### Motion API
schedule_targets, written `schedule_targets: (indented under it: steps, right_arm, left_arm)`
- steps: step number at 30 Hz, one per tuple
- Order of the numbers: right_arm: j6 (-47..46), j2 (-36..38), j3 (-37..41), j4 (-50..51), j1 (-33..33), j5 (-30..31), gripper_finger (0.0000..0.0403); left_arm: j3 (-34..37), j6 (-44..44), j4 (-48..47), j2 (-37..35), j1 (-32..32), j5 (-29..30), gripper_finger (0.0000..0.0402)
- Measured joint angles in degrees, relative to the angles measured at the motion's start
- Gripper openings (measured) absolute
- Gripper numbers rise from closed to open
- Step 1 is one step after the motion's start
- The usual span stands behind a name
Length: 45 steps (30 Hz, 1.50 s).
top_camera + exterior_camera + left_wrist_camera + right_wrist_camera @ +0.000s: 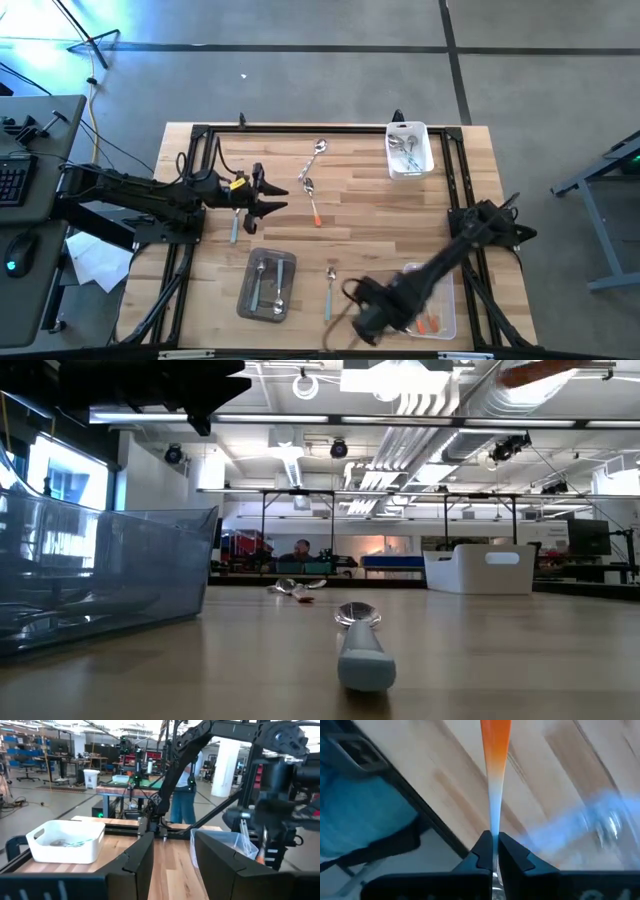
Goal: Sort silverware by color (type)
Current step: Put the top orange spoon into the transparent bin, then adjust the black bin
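At the table's [400, 215] near edge, toward the right corner, the right gripper [494, 851] has its fingers pinched tight on an orange-handled spoon [495, 750], beside the clear tub [440, 312]. A blue-handled spoon [329, 290] lies near the near edge's middle, by the grey tub [250, 300]. At the left edge the left gripper [268, 193] hovers, fingers partly parted and empty. Farther off, loose spoons [313, 180] lie mid-table; the white tub [425, 160] of spoons sits at the far right corner.
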<state>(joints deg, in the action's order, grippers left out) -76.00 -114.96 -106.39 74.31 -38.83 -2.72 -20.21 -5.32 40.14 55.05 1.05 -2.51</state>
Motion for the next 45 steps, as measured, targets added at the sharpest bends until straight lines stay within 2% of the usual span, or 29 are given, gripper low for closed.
schedule_targets:
  steps: [5,11,16,21,27,33,39,42,45]
  right_arm:
    - [-16.6,0.6,-0.6,10.2,-6.2,-1.9,0.0001]
    - [-30.3,5.6,10.5,9.3,-10.5,-2.0,0.0001]
    - [-36.4,14.0,25.8,-2.1,-11.1,-1.9,0.0]
    - [-37.2,20.6,40.4,-13.6,-8.9,-1.8,0.0]
    - [-34.3,23.9,50.9,-26.8,-6.5,-2.1,0.0004]
    - [-32.0,23.9,50.5,-24.6,-6.2,-4.0,0.0053]
    - [-25.1,23.9,40.5,-10.2,-5.7,-2.7,0.0122]
    - [-20.3,23.9,34.3,-2.6,-4.7,3.9,0.0124]
    - [-12.4,24.0,30.9,-1.0,-2.4,12.2,0.0095]
  left_arm:
    - [0.0,0.7,0.0,0.0,-0.8,0.0,0.0131]
    - [0.0,0.5,0.0,0.0,-1.6,0.0,0.0131]
    - [0.0,3.0,0.0,0.0,-2.2,0.3,0.0131]
    - [0.0,2.4,0.0,0.0,-2.3,0.3,0.0131]
    - [0.0,1.5,-2.9,0.0,-2.3,0.2,0.0131]
    - [0.0,2.8,-9.0,-0.5,-2.3,0.2,0.0131]
    - [0.0,3.1,-21.8,-5.8,-2.6,1.9,0.0107]
    - [0.0,3.1,-28.3,-9.1,-4.4,4.1,0.0079]
    - [0.0,1.8,-29.8,-10.0,-7.7,5.1,0.0045]
